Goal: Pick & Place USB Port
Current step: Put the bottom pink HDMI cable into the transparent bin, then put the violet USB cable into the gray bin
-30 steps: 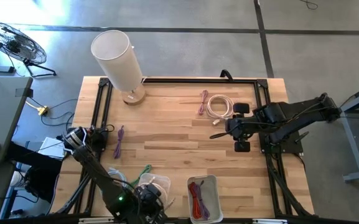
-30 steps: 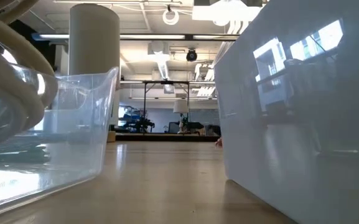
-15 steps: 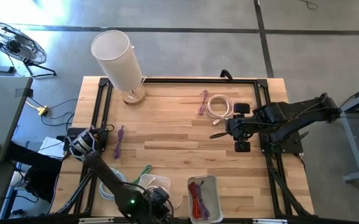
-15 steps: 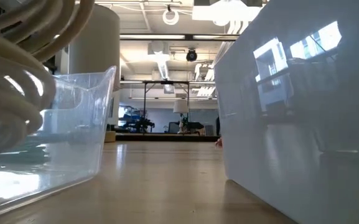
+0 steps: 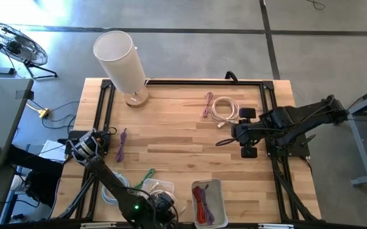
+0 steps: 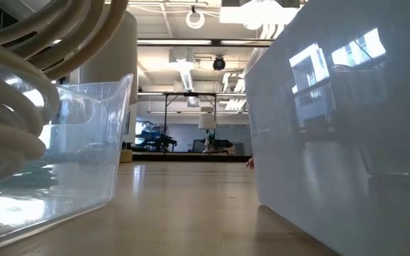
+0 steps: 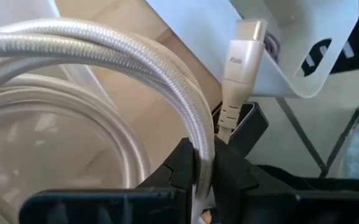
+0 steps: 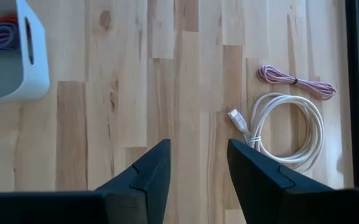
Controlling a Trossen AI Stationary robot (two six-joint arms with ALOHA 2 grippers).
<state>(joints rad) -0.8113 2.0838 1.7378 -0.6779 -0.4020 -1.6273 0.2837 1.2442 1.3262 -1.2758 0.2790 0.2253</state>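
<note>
My left gripper (image 7: 205, 182) is shut on a coiled white braided USB cable (image 7: 104, 50), low at the table's near edge (image 5: 160, 202). It is over a clear plastic container (image 6: 84, 135). The cable's loops (image 6: 16, 107) show inside the container's walls. Its white plug (image 7: 244, 56) sticks out past the fingers. My right gripper (image 8: 198, 165) hangs open above bare wood at the table's right (image 5: 224, 137). A second white cable coil (image 8: 286, 127) lies on the table beyond it. My left gripper pinches a bend of the white cable's coil (image 7: 199, 134) between its two fingers, with the plug's end just beyond them. The fingers slant downward. The loops hang below the fingers, down in the clear container; whether they rest on its floor I cannot tell.
A white bin (image 5: 207, 202) holding red and purple cables stands right of the clear container. Pink (image 5: 207, 105), purple (image 5: 123, 144) and green (image 5: 147, 173) cables lie on the wood. A tall white cylinder (image 5: 121, 60) stands at the far left. A black frame (image 5: 202, 82) borders the table.
My left gripper has sunk toward the clear container and shifted a little toward the table's right edge, still shut on the white cable. The cable's loops have come lower into the container. Most of this took place early in the second.
</note>
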